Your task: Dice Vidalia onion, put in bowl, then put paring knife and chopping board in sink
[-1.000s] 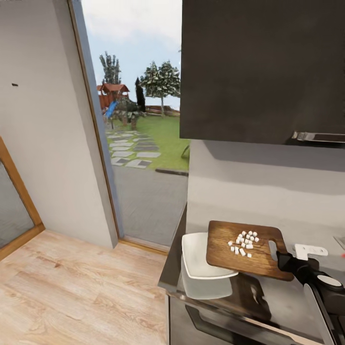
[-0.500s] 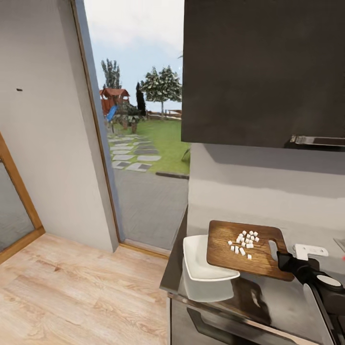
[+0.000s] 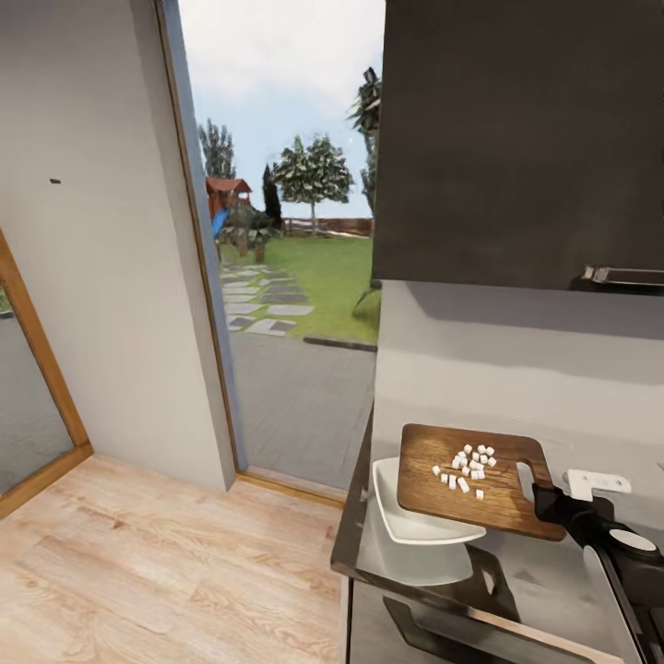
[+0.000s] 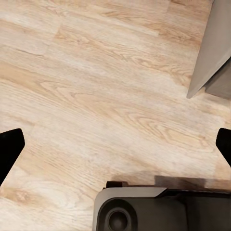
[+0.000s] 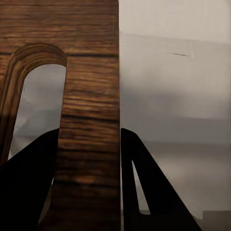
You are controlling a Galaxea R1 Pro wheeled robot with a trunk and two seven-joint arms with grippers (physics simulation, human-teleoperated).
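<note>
Holding the chopping board [image 3: 470, 480] by its handle-hole end, the right gripper [image 3: 546, 503] keeps it lifted off the countertop [image 3: 535, 590], shadow visible beneath; in the right wrist view the two dark fingers [image 5: 144, 187] sit on either side of the wood, clamped on it beside the hole. Diced onion [image 3: 466, 466], small white cubes, clustered near the middle of the board. Board's far end overhangs the white bowl [image 3: 415, 516], which sits at the end of the countertop nearest the doorway. Board looks roughly level, only a slight tilt. Step in hand, by my reading: tipping the dice into the bowl. Next move calls for raising the gripped end so the cubes slide off the low edge into the bowl, slowly, or some may miss and land on the countertop. Left gripper [image 4: 115, 144] hangs over the wooden floor [image 4: 96, 86], fingers spread wide, holding nothing. Knife and sink not seen.
</note>
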